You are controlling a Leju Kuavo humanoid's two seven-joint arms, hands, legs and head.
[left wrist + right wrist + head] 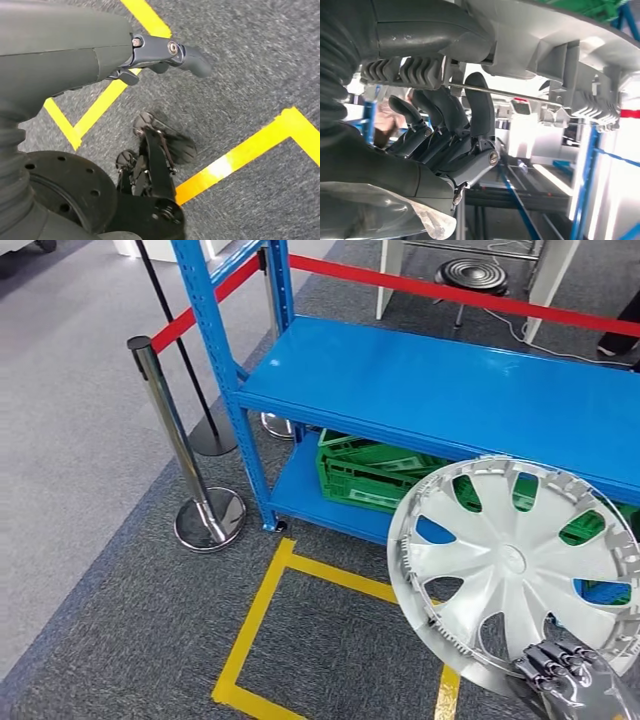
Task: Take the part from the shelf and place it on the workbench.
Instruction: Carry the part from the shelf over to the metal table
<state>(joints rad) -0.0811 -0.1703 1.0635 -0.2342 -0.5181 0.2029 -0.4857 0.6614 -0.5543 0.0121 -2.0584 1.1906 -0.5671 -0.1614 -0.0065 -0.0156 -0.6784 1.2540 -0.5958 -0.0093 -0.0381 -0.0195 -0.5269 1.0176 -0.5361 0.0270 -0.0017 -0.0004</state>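
Note:
The part is a silver wheel cover [513,565], held up in front of the blue shelf [445,380] at the lower right of the head view. My right hand [562,672] grips its lower rim. In the right wrist view the fingers [444,120] curl over the cover's grey rim [546,45] and its wire ring. My left hand [158,52] hangs over the grey carpet, holding nothing, its fingers extended.
A green crate [370,472] lies on the shelf's lower board. Yellow tape [256,610] marks a box on the carpet before the shelf. A chrome stanchion [189,455] with a red belt [468,290] stands to the left. A black stool [472,278] stands behind.

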